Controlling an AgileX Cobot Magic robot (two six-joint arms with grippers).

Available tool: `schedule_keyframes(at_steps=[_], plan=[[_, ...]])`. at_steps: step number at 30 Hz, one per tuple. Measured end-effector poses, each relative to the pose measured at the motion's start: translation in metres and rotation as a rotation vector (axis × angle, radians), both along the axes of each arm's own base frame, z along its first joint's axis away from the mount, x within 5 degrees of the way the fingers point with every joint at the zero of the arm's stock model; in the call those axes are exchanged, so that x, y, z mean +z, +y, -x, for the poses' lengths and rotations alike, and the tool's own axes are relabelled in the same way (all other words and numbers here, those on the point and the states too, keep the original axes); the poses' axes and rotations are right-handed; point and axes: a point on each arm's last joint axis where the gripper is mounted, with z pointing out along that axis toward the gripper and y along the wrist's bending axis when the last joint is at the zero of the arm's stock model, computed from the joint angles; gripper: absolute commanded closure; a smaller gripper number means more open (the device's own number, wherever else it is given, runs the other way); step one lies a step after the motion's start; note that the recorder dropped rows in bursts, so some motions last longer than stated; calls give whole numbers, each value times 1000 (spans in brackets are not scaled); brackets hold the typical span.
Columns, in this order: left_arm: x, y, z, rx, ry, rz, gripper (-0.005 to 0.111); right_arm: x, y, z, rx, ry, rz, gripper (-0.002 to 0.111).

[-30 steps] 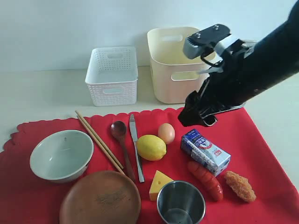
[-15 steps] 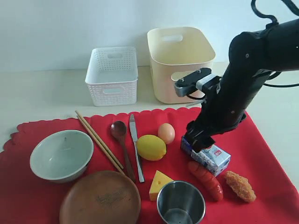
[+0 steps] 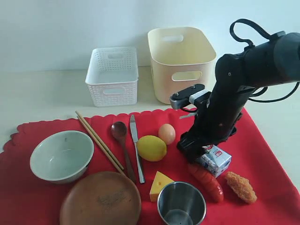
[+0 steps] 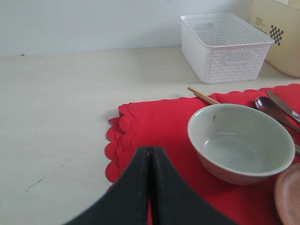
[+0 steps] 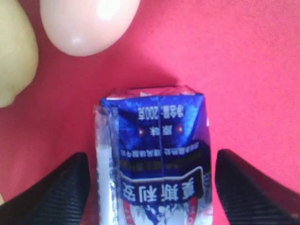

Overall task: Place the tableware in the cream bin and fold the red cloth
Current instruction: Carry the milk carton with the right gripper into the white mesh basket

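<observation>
The red cloth (image 3: 262,154) carries the pale bowl (image 3: 61,154), brown plate (image 3: 101,199), steel cup (image 3: 181,204), chopsticks (image 3: 98,140), spoon (image 3: 121,133) and knife (image 3: 136,145). Behind it stands the cream bin (image 3: 180,61). My right gripper (image 3: 194,147) is down over a blue milk carton (image 5: 157,140). It (image 5: 151,157) is open, one finger on each side of the carton with a gap showing on both. My left gripper (image 4: 150,150) is shut on nothing, high over the cloth's scalloped corner (image 4: 136,122) beside the bowl (image 4: 241,140).
A white perforated basket (image 3: 112,75) stands left of the cream bin. Toy foods lie among the tableware: egg (image 3: 167,133), lemon (image 3: 151,147), cheese wedge (image 3: 160,184), sausage (image 3: 206,180) and a fried piece (image 3: 240,186). Bare table lies left of the cloth.
My right arm has come down from in front of the cream bin to the milk carton, its fingers now straddling it. The tableware and the left gripper have not moved.
</observation>
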Motion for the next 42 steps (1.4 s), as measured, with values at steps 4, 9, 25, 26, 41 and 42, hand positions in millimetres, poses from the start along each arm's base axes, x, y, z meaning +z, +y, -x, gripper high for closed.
schedule_keyframes(at_steps=[4,9,25,26,41,42], plan=[[0,0,0,0,0,0,107,-2,0,0,-1,1,0,68],[0,0,0,0,0,0,107,-2,0,-1,-1,1,0,104],[0,0,0,0,0,0,107,98,-6,11,10,-295,-131,108],[0,0,0,0,0,0,107,100,-6,11,10,-300,-133,108],[0,0,0,0,0,0,107,150,23,-2,98,-347,-384,108],[0,0,0,0,0,0,107,153,26,-5,102,-350,-408,108]])
